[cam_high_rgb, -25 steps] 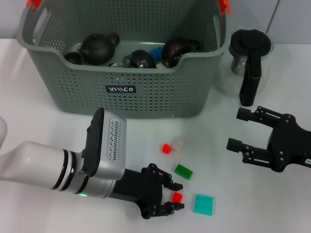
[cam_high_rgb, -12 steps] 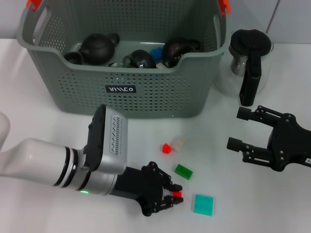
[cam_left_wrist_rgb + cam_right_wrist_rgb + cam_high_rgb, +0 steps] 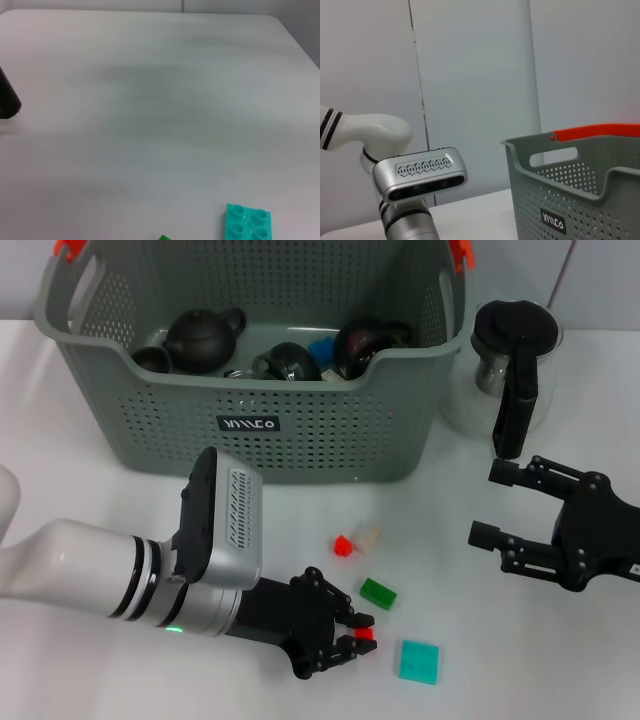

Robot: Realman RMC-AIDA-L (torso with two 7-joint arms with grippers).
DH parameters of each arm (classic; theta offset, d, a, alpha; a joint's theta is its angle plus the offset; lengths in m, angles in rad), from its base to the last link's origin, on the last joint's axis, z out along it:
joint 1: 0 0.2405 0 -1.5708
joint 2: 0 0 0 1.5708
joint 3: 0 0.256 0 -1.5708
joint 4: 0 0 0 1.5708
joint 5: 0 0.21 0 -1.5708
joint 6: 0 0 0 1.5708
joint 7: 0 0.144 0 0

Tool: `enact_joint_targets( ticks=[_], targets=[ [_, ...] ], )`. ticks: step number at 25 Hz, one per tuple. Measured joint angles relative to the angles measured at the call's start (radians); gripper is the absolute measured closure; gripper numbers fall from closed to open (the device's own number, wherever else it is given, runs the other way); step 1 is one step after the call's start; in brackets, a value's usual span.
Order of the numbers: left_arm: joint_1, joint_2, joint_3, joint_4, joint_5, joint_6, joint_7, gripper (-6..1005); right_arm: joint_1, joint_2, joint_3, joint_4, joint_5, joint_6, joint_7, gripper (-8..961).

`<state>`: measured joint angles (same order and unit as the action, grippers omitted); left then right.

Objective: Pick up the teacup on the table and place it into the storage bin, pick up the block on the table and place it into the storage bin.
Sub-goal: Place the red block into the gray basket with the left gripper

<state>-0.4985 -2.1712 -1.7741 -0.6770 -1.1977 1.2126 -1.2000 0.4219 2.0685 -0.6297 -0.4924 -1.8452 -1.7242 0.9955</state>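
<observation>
My left gripper [image 3: 352, 633] is low over the table [image 3: 90, 490], in front of the storage bin [image 3: 250, 425], shut on a small red block [image 3: 364, 634]. Loose blocks lie nearby: a second red one [image 3: 343, 545], a cream one [image 3: 368, 536], a green one [image 3: 378, 592] and a flat teal one [image 3: 420, 661], which also shows in the left wrist view [image 3: 248, 222]. No teacup shows on the table; dark teaware [image 3: 205, 338] sits inside the bin. My right gripper [image 3: 488, 506] hovers open and empty at the right.
A glass jug with a black handle [image 3: 510, 370] stands right of the bin, just behind my right gripper. The right wrist view shows the bin's front wall [image 3: 580, 210] and the left arm's wrist housing [image 3: 420, 177].
My left gripper's fingers have closed from open onto the small red block and shifted very slightly, without rising. The right arm has not moved.
</observation>
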Motion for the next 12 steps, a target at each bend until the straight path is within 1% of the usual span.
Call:
enact_joint_targets(
  ticks=[3, 6, 8, 10, 11, 12],
  targets=[
    [0.0, 0.002, -0.001, -0.01, 0.003, 0.013, -0.027, 802, 0.001, -0.001, 0.006, 0.0, 0.0, 0.0, 0.0, 128],
    [0.009, 0.015, -0.017, -0.063, 0.006, 0.1, -0.078, 798, 0.001, -0.001, 0.007, 0.0, 0.0, 0.0, 0.0, 129],
    [0.015, 0.033, -0.073, -0.106, 0.004, 0.212, -0.107, 796, 0.002, -0.001, 0.007, 0.0, 0.0, 0.0, 0.0, 129],
    [0.008, 0.052, -0.165, -0.145, 0.004, 0.346, -0.138, 794, 0.003, -0.001, 0.007, 0.0, 0.0, 0.0, 0.0, 129],
    [0.005, 0.057, -0.193, -0.159, 0.004, 0.386, -0.155, 793, 0.003, -0.001, 0.007, 0.0, 0.0, 0.0, 0.0, 129],
    [-0.006, 0.069, -0.252, -0.193, 0.004, 0.461, -0.188, 792, 0.004, -0.001, 0.007, 0.0, 0.0, -0.001, 0.0, 129]
  ],
)
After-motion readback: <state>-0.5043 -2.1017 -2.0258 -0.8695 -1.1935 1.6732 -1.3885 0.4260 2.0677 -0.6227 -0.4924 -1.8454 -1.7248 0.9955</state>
